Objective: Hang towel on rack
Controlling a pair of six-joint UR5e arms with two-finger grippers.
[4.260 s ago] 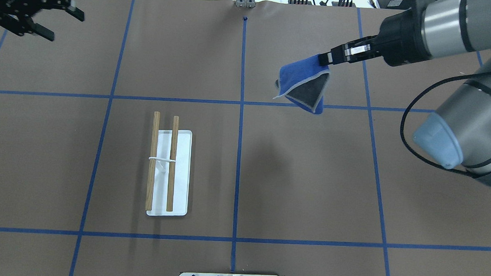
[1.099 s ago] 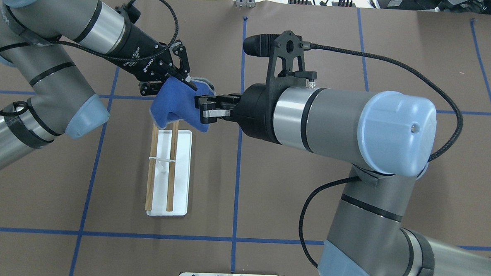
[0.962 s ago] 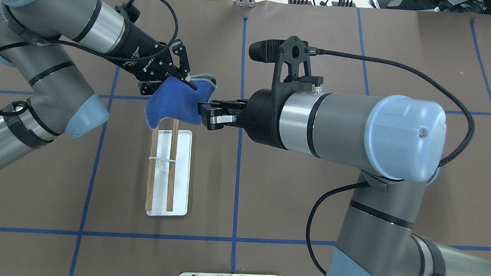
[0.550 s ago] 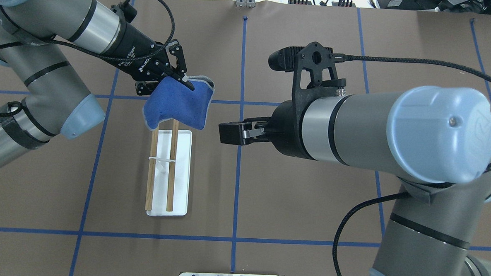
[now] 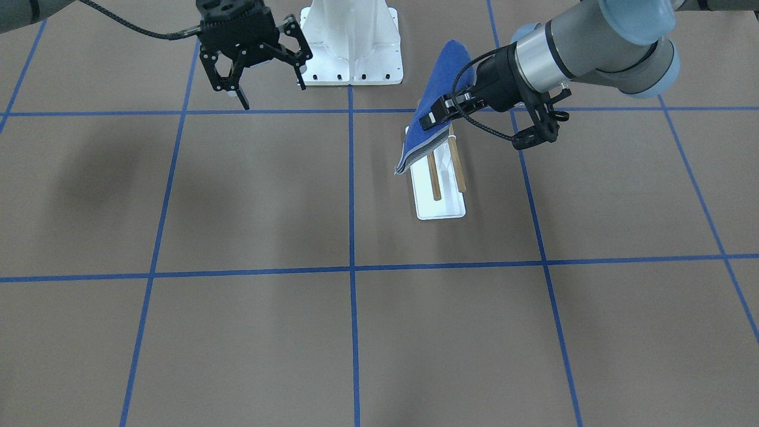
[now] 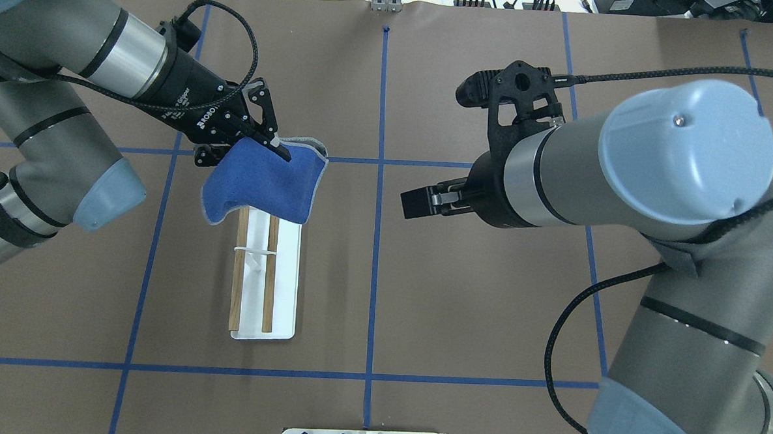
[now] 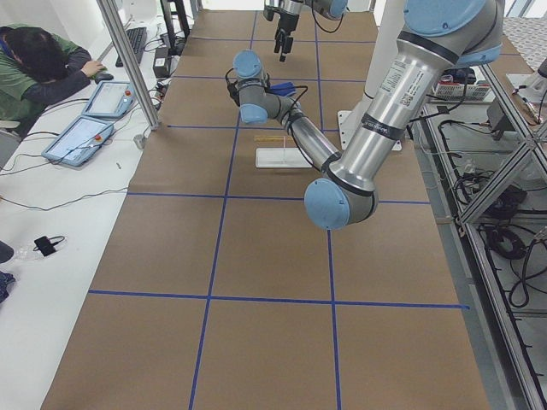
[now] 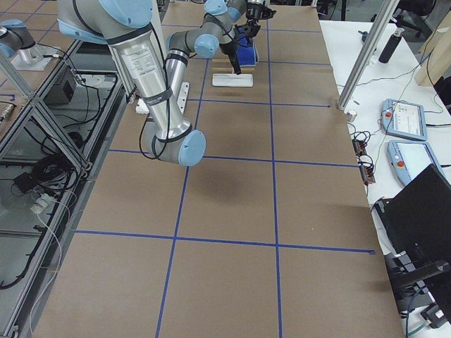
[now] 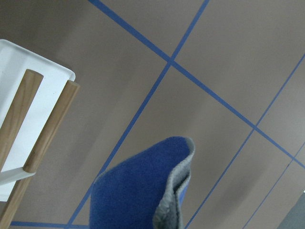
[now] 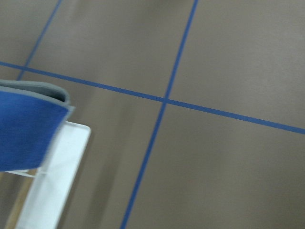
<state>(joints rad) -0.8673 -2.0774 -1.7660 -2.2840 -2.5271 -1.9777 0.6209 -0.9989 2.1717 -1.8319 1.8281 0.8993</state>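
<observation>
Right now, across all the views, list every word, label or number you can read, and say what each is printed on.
"ROBO": white letters on the black body of the left tool, which grips the towel; the rest of the word is hidden.
Smaller white line beside it: too small to read.
Pendant screens on the side bench: too small to read.
No other text can be read.

We find towel (image 6: 264, 184) above end of rack (image 6: 286, 284) farthest from robot, overlapping rod tips. Left gripper (image 6: 277, 151) at towel's far corner, just beyond rack. Right gripper (image 6: 416, 204) well right of rack, apart from towel.
</observation>
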